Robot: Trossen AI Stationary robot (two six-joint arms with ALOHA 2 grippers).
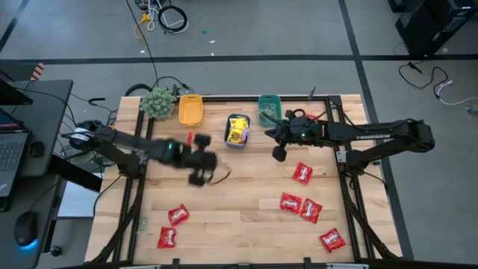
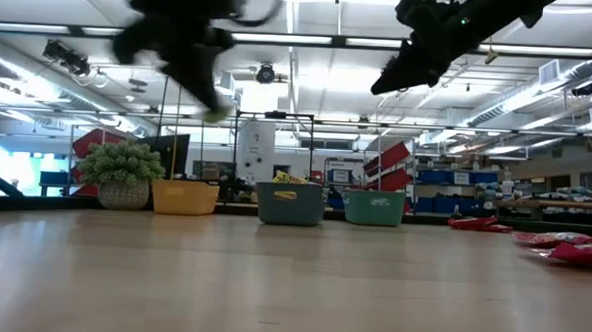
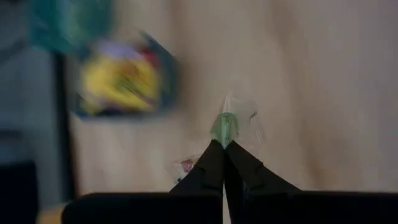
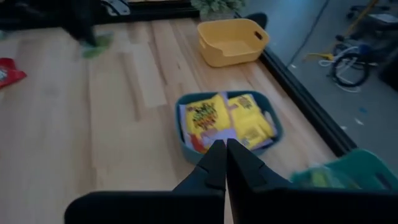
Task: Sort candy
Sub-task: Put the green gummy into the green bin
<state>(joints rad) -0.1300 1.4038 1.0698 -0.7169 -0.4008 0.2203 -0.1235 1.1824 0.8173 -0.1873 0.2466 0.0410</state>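
Left tool [image 3: 224,144]: tiny pale green candy [image 3: 224,126], clear-wrapped

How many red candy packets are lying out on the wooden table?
7. Two flat red wrapped packets lie at the left front. Five lie on the right: two farther back, two touching mid-way, one nearest the front. More may hide inside the bins.

1. Two dark, jointed arms [image 1: 388,134] reach over the wooden table [image 1: 239,217].
2. A small green light glows on the left arm [image 1: 170,147].
3. Each gripper's fingers [image 4: 214,163] are black, tapering wedges.
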